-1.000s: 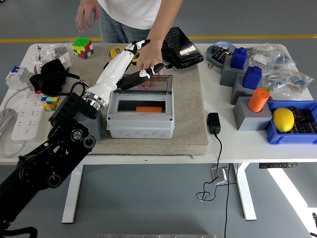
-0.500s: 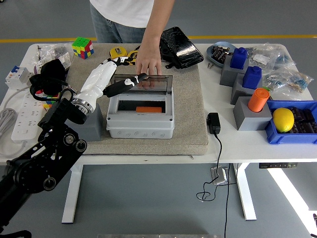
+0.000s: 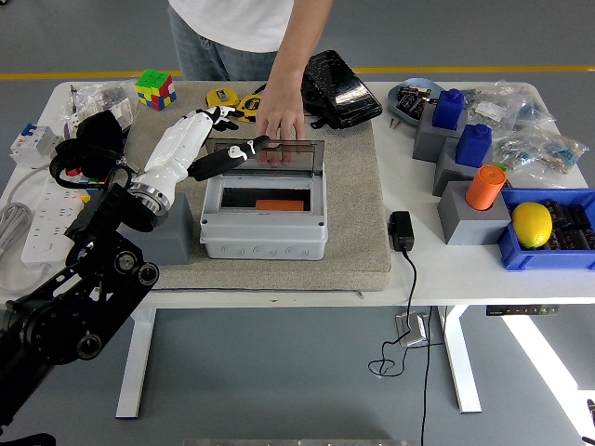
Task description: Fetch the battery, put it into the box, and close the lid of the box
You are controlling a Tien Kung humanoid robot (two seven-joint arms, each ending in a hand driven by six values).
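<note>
One hand (image 3: 212, 141) of the robot, the left, is being shown over the beige mat (image 3: 358, 200) on the white table (image 3: 446, 269); its white-and-black fingers are being held spread and relaxed, with nothing grasped, one finger lying out toward the lid (image 3: 302, 156) at its left end. Whether that finger is touching the lid cannot be told. Of the right hand, only the fingertips are being shown, at the bottom right corner.

Box (image 3: 264, 223): grey, being kept open on the mat, its clear lid being tilted back at the far edge.
Battery (image 3: 279, 204): orange, lying inside the box.
Person's hand (image 3: 279, 116): being held down behind the lid, fingers showing through it.
Black pouch (image 3: 340, 85): lying at the mat's far right corner, just beside the person's arm.
Cube (image 3: 154, 89): coloured, resting near the far left corner.
Power strip (image 3: 46, 218): white, lying along the table's left side.
Adapter (image 3: 401, 230): black, resting just right of the mat, its cord hanging over the near edge.
Lemon (image 3: 532, 224): sitting in a blue bin (image 3: 558, 255) at the right edge.
Orange cylinder (image 3: 484, 187): standing on a grey block (image 3: 469, 221) beside the bin.
</note>
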